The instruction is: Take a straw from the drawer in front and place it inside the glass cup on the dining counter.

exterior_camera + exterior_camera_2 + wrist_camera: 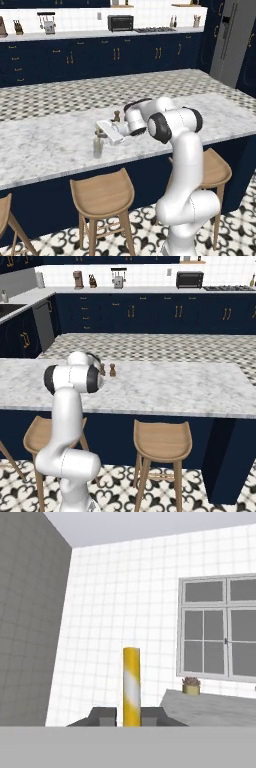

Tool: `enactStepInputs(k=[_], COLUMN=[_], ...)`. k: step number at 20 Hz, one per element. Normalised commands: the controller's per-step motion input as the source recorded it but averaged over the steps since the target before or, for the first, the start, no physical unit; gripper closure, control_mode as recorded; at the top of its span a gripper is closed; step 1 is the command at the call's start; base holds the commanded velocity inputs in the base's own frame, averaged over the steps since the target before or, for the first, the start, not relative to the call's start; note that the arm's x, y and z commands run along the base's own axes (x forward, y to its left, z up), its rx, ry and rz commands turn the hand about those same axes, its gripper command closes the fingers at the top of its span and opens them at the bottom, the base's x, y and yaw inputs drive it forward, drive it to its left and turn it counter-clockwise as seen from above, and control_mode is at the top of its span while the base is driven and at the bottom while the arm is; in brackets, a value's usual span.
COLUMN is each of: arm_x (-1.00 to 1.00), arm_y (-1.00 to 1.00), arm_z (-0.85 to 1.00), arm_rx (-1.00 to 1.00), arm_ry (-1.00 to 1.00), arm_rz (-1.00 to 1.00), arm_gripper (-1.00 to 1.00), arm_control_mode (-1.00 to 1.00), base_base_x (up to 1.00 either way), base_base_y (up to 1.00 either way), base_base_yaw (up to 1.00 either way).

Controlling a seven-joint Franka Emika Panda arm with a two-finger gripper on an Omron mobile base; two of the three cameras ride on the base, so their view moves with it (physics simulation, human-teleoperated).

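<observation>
Gripper [128, 716] is starting to open around the straw [131, 684], a yellow one with a pale band, standing straight up between the two finger tips in the hand view. Behind it there's just a white tiled wall and a window, so the hand is pointing out sideways across the room, not down at anything.

From the left base view, the gripper [101, 131] sits at the end of the bent arm, out over the dining counter [50, 145], and the glass cup [98, 148] is right under it, basically just below the finger end. I can't make out the straw itself from that angle, too small. The two brown shakers [107, 370] stand near the arm on the marble, close to the cup but apart from it.

My read: this is the drop-in step. To do it well, I'd finish letting go of the straw, then back the hand away. Release too high or off-centre and it'll likely bounce off the rim or tip the cup, since that tumbler looks light. Also worth keeping the wrist away from the shakers while backing away.
</observation>
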Motion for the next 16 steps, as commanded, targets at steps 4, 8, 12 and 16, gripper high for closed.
enactStepInputs(k=[4, 8, 12, 16], arm_x=[0.00, 0.00, -0.02, -0.47], arm_y=[-0.03, 0.00, 0.00, -0.04], arm_z=[-0.24, 0.03, 0.56, 0.96], arm_rx=[0.00, 0.01, 0.00, -0.04], arm_ry=[-0.05, -0.05, -0.11, -0.23], arm_rz=[0.00, 0.00, 0.00, 0.00], arm_gripper=[-1.00, -1.00, -1.00, -1.00], arm_control_mode=[-1.00, -1.00, -1.00, -1.00], base_base_x=[0.00, 0.00, 0.00, 0.00], base_base_y=[0.00, 0.00, 0.00, 0.00], base_base_yaw=[0.00, 0.00, 0.00, 0.00])
